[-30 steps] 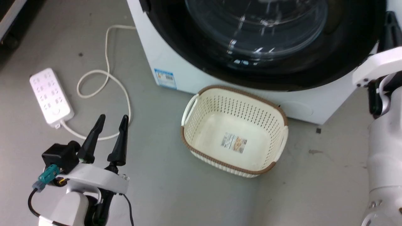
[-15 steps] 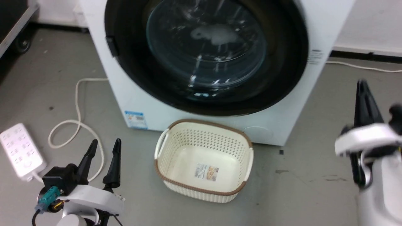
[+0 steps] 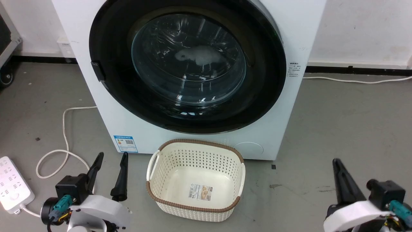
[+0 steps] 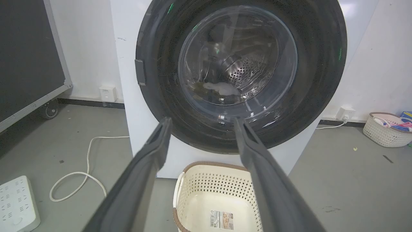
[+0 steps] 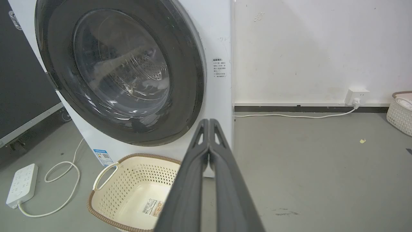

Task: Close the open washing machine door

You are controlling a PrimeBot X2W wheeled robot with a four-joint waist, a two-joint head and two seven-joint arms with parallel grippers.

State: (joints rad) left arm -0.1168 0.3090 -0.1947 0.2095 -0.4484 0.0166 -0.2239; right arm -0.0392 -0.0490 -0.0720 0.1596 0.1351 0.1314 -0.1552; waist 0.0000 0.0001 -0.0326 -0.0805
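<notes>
Head view shows the washing machine door (image 3: 188, 67) lying flush in the washing machine (image 3: 299, 32) at the floor's far edge, apparently closed, which is likely why the left gripper (image 3: 112, 155), spread wide, and the right gripper (image 3: 337, 162), pinched together, hang empty, well apart from it.

The washing machine (image 3: 302, 32) is white, with a small blue sticker (image 3: 125, 144) low on its front. The washing machine door (image 3: 188, 64) has a wide black rim around clear glass. In front of the washing machine, a cream basket (image 3: 193, 158) with rows of holes and a brown rim sits on the grey floor (image 3: 338, 122).
</notes>
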